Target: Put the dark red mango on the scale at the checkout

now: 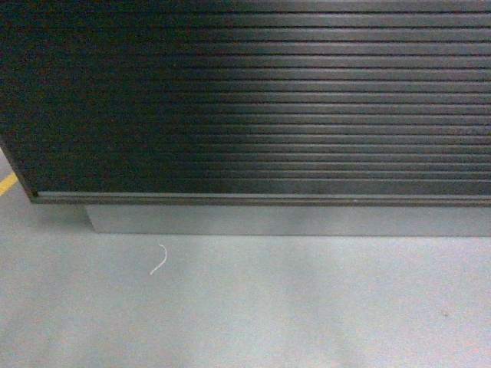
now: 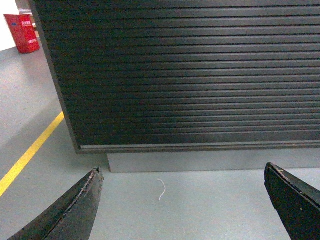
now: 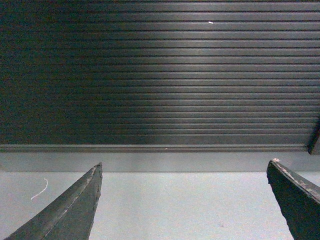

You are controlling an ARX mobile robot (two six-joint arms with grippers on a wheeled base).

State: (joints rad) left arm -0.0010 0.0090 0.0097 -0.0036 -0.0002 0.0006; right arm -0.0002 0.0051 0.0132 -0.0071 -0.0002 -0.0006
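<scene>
Left gripper [image 2: 182,200] nearest in its wrist view: fingers spread wide, nothing between them, aimed low over grey floor [image 2: 210,210]. Right gripper [image 3: 185,200] same: spread wide, empty, pointed level at counter base. Neither arm visible in head view, so likely tucked low and close to body; exact joint pose not readable.

Thin white scrap of string [image 1: 159,259] on floor just ahead. Yellow floor line [image 2: 30,152] off to left. Beyond that, grey plinth [image 1: 291,220], then ribbed black front of checkout [image 1: 261,107] filling all three views. Red box [image 2: 22,33] far back left.

Mango not in any view. Scale not in any view; counter top out of frame too.

Handling guess: fruit light, firm but bruisable, smooth skin likely slippery, prone to roll. Best taken across narrow middle with moderate squeeze, wide sides against pads. Set down gently near platform centre to stop rolling.
</scene>
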